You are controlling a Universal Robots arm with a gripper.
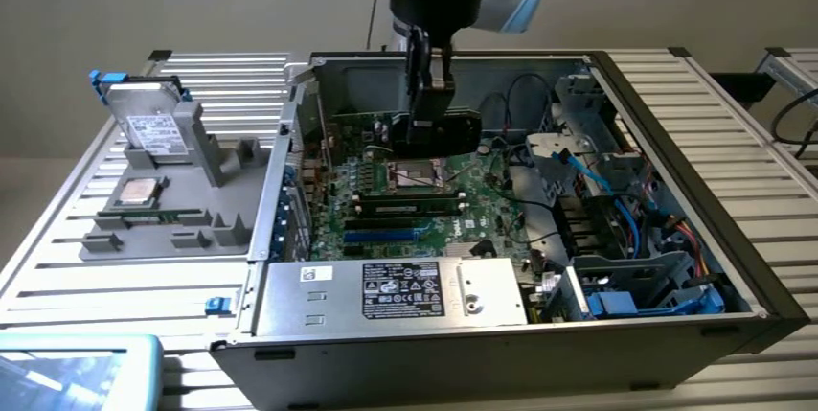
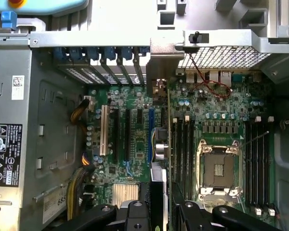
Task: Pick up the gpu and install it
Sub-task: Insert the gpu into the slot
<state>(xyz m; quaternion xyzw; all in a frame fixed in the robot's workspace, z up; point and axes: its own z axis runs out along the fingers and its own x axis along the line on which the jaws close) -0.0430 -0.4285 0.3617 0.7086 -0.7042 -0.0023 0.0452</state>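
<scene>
Graphics card [image 1: 435, 133] hangs pinched in my closed gripper [image 1: 431, 111], upper middle of the exterior frame, over the green motherboard [image 1: 480, 195] inside the open computer case [image 1: 696, 157], edge-on to my wrist camera.

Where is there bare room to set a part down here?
Bare slatted table on the exterior view's right of the case, and between the grey tray and the light-blue device. Crowded: over the motherboard, where the gripper holds the gpu, and the cabled drive bay.
</scene>
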